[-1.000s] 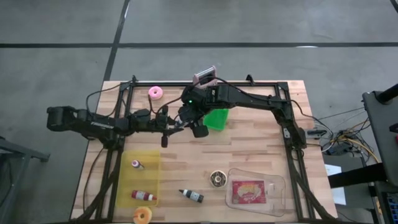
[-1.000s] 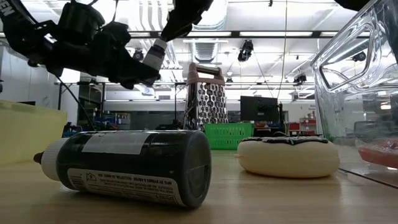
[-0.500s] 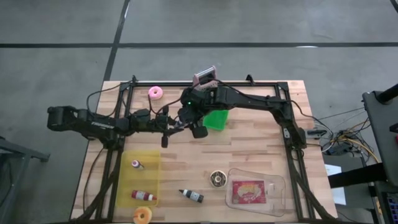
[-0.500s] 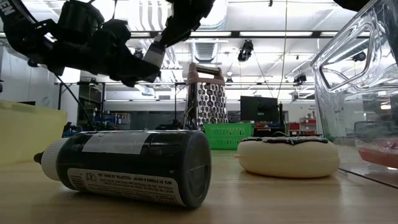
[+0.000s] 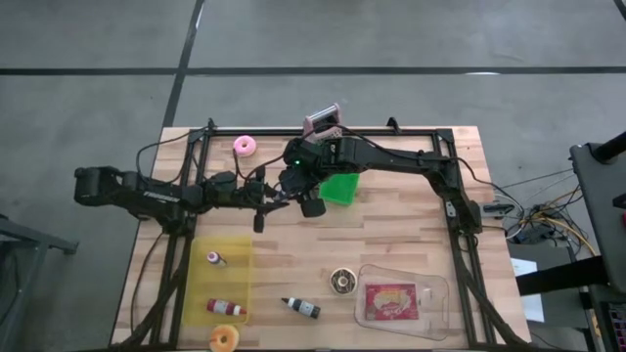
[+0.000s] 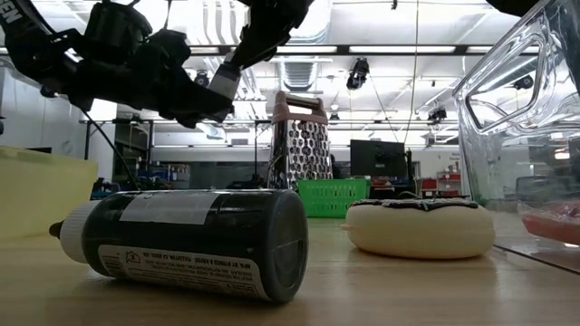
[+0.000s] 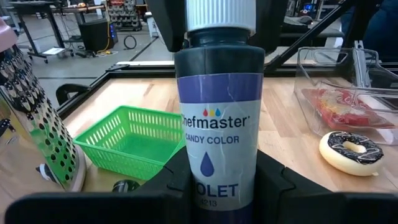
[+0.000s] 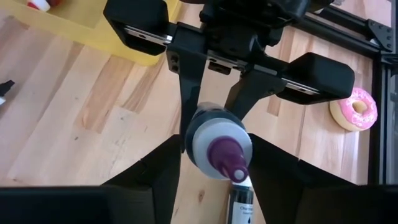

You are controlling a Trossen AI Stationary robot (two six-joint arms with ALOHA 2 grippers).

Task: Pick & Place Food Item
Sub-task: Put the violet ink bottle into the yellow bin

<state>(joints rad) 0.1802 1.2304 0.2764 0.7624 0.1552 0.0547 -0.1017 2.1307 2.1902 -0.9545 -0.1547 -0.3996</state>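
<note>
Both jaws on one violet bottle (image 7: 217, 118).

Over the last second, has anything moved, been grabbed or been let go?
The right gripper has begun to close. The left gripper stays closed and the right gripper is closing on the violet food-colour bottle, held above the table beside the green basket. The bottle lying on the table, the chocolate donut and the clear tray lie as before.

overhead; table-level; both wrist cameras share the violet bottle (image 7: 217, 118)
</note>
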